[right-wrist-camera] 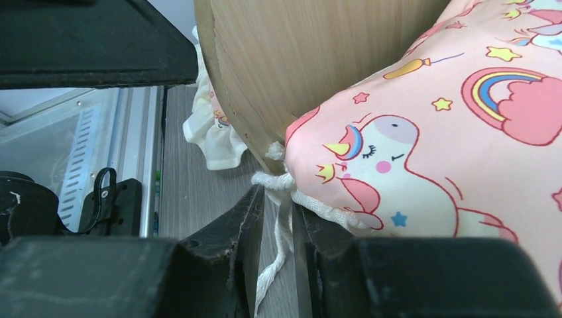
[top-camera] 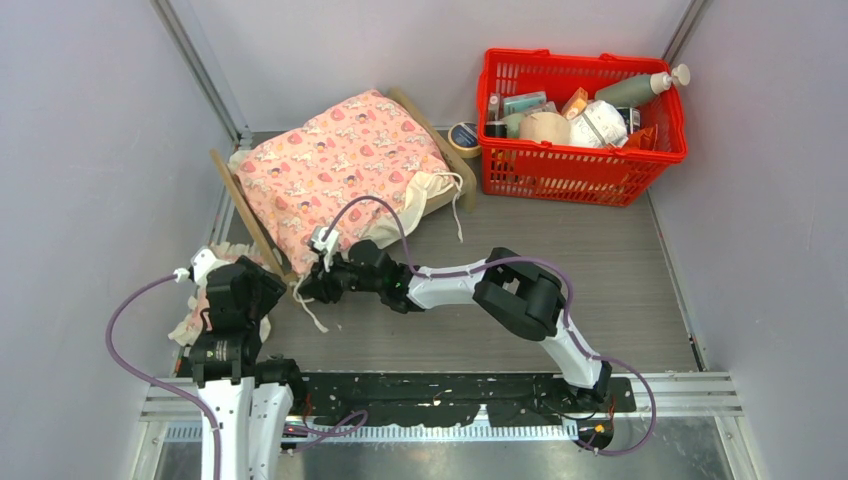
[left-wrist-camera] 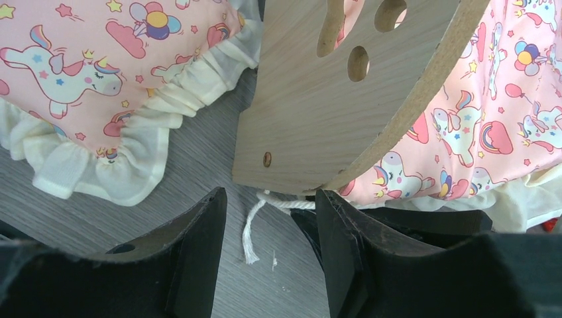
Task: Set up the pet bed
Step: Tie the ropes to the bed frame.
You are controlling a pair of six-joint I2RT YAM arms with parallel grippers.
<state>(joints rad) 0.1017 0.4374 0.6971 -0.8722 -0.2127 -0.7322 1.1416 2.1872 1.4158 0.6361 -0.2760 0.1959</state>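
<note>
Jaws: right gripper [right-wrist-camera: 277,222] narrowly apart around a limp cord [right-wrist-camera: 272,180], left gripper [left-wrist-camera: 272,202] wide and empty, both at the headboard [left-wrist-camera: 311,119] of the bed [top-camera: 245,205], upper left in the top view; judged light, stiff plywood, best held by that board's edge, not the soft blanket [top-camera: 340,160].

Right gripper [right-wrist-camera: 278,222]: low in view, jaws slightly apart.
Cord [right-wrist-camera: 281,181]: white, knotted at the headboard's edge, one strand hanging down between the jaws.
Headboard [right-wrist-camera: 298,59]: pale wood with a curved edge.
Blanket [right-wrist-camera: 450,152]: pink unicorn print, touching the headboard on its right.
Frill [right-wrist-camera: 212,136]: cream, left of the headboard.
</note>
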